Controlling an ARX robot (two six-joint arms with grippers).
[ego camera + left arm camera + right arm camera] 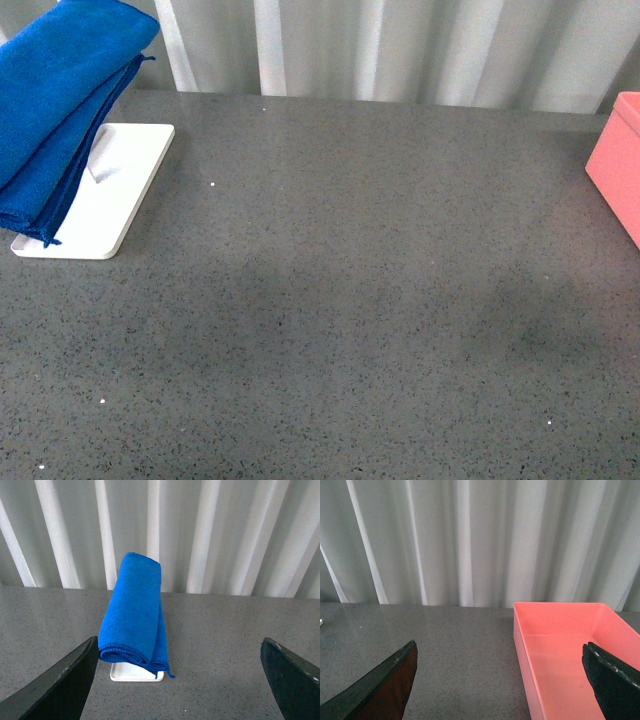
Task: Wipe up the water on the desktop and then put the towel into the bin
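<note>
Your left end effector (179,641), spread wide, faces the towel (132,610) ahead over the white tray (131,674); your right end effector (499,644), also spread, faces the bin (521,645).

The bin (620,170) and towel (50,110) run past the front view's edges.

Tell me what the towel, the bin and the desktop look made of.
Towel: blue microfibre-like cloth, nubby matte pile, stitched hem. Bin: salmon-pink plastic, probably; smooth, faintly glossy walls. Desktop: dark grey stone or stone-look composite; fine black and white speckles, soft sheen.
</note>
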